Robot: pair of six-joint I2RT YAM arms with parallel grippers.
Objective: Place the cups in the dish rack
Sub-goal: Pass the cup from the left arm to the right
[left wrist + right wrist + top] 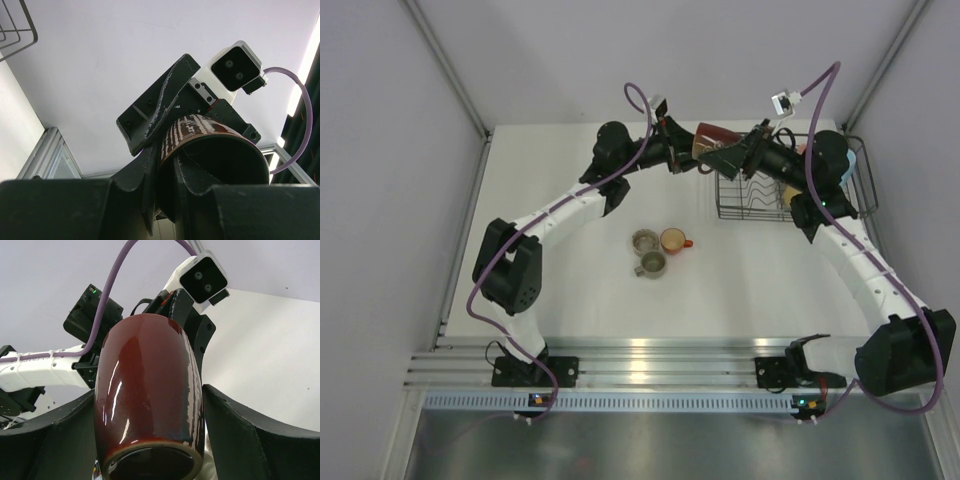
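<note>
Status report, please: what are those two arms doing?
Left gripper shut on rim of dark brown cup. Right gripper open, straddling it. Cup aloft beside dish rack. Three cups sit on table.

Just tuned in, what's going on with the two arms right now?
A mid-air handover is under way by the left edge of the dish rack. The left gripper is clamped on the rim of the dark brown cup, holding it out sideways. The right gripper is open, with a finger on either side of the cup's body, not yet closed on it. An orange cup and two grey-olive cups sit on the table. The right arm hides much of the rack's contents.
</note>
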